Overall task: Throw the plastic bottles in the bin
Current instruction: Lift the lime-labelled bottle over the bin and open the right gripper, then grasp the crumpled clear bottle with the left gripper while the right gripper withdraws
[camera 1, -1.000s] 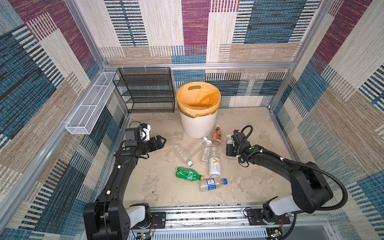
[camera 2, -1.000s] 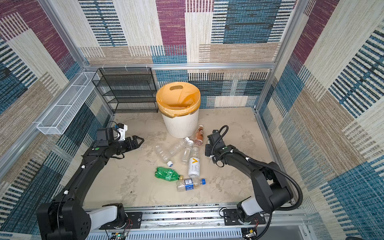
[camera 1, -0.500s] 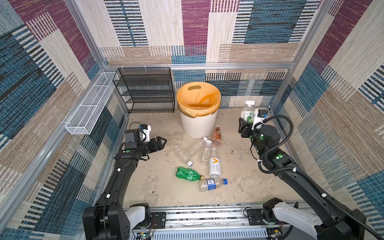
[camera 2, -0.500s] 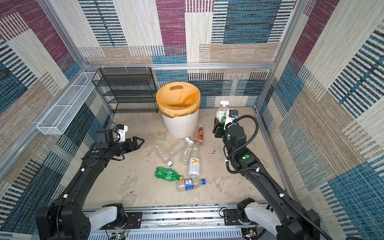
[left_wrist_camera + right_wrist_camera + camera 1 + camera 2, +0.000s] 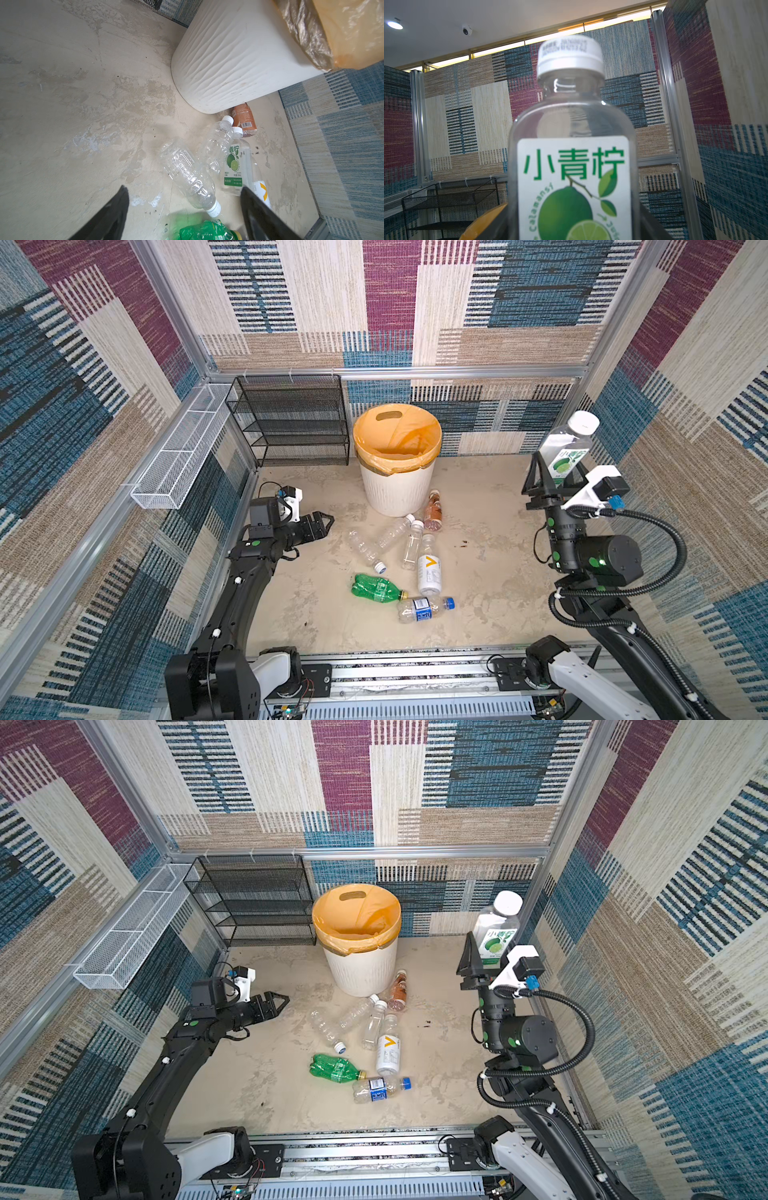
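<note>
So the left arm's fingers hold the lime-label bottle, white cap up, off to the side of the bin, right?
No, wrong arm: the right arm's fingers hold the lime-label bottle, white cap up, off to the side of the bin. Both top views show it; the left arm's fingers are open and empty.

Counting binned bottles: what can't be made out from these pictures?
- Inside of round white ribbed plastic bin: both top views, orange bag folds hide its bottom.
- Clear lime-label plastic bottle: right wrist view, base cut off by frame edge.
- Green plastic bottle: left wrist view, mostly cut off.
</note>
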